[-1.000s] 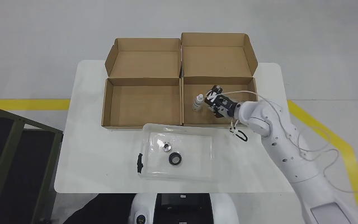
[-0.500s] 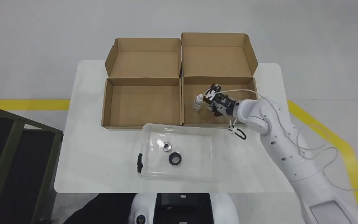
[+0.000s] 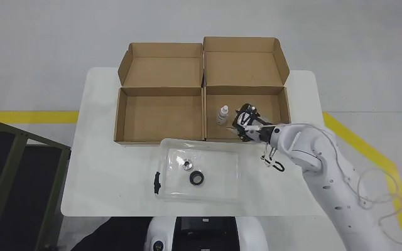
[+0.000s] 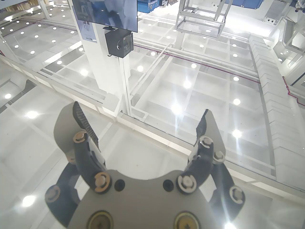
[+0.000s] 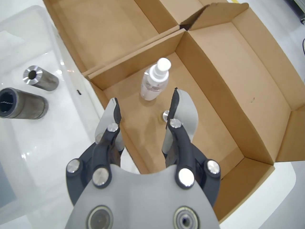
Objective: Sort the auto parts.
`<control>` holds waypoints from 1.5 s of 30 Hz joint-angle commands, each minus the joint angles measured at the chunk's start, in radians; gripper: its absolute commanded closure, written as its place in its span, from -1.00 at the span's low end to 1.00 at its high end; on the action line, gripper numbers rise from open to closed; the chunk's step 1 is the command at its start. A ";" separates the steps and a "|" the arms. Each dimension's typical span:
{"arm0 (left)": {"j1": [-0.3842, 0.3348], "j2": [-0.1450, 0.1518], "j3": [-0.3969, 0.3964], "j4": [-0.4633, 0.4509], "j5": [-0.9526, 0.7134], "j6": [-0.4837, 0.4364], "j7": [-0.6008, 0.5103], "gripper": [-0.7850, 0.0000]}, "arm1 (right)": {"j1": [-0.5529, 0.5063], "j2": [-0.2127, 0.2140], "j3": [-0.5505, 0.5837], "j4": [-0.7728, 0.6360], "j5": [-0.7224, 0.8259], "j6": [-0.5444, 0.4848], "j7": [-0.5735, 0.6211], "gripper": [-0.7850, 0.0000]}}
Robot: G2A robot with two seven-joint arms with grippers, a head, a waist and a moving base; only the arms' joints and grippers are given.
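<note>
We see two open cardboard boxes side by side at the back of the white bench (image 3: 94, 157). In the right box (image 3: 276, 113) a small white spray bottle (image 5: 155, 82) stands upright, close to the wall next to the left box (image 3: 160, 119). Just in front of the boxes sits a clear plastic bin (image 3: 220, 157) with two metal sleeves near each other, bores facing up: a lighter, slimmer sleeve (image 5: 40, 78) and a darker, wider sleeve (image 5: 21, 103). The right tool (image 3: 244, 123) hangs over the front part of the right box, just beside the bottle, its fingers spread apart. The left tool (image 4: 141, 107) points up at a lit ceiling, its fingers spread wide
</note>
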State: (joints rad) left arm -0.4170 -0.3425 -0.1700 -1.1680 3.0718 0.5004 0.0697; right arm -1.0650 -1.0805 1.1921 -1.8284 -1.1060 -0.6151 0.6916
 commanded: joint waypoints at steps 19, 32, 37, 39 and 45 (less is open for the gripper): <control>0.000 0.000 0.000 0.000 0.000 0.000 0.000 -1.00 | -0.247 0.030 -0.024 -0.271 -0.070 -0.122 -0.037 -0.34; 0.000 0.000 0.000 0.000 0.000 0.000 0.000 -1.00 | -0.202 0.017 -0.173 -0.186 -0.120 -0.139 -0.040 -0.47; 0.000 0.000 0.000 0.000 0.000 0.000 0.000 -1.00 | -0.177 0.011 -0.207 -0.150 -0.128 -0.136 -0.041 -0.45; 0.000 0.000 0.000 0.000 0.000 0.000 0.000 -1.00 | -0.165 0.009 -0.220 -0.135 -0.130 -0.134 -0.042 -0.45; 0.000 0.000 0.000 0.000 0.000 0.000 0.000 -1.00 | -0.130 0.000 -0.261 -0.086 -0.130 -0.126 -0.048 -0.46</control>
State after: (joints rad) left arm -0.4170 -0.3425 -0.1700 -1.1680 3.0718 0.5004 0.0697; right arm -1.2006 -1.0794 0.9364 -1.9228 -1.2351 -0.7431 0.6451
